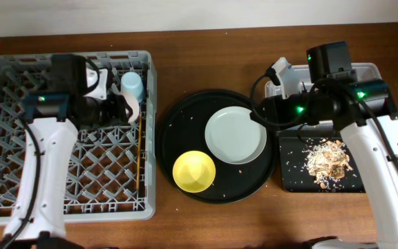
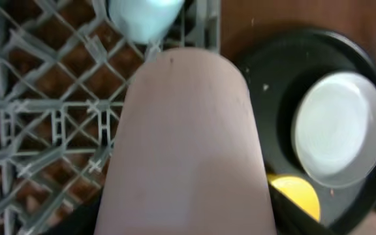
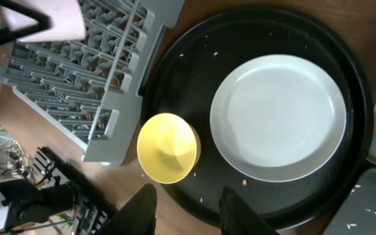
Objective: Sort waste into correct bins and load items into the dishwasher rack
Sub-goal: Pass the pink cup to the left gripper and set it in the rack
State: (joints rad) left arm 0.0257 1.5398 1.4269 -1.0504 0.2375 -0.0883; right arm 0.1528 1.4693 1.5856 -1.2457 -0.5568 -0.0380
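Gripping pink cup (image 2: 181,143) w/ L gripper (image 1: 125,109) over dishwasher rack (image 1: 102,187). Holding R gripper (image 3: 188,212) partly open, empty, right of rack; visible in R wrist cam only.

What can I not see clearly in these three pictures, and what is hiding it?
Left gripper: in the left wrist view the pink cup it holds hides its fingers.
Clear tub: in the overhead view the right arm covers most of it, so its contents are unseen.
Blue cup: in the left wrist view, blurred and cut by the top edge.
Right gripper: in the right wrist view the bottom edge cuts its fingers.
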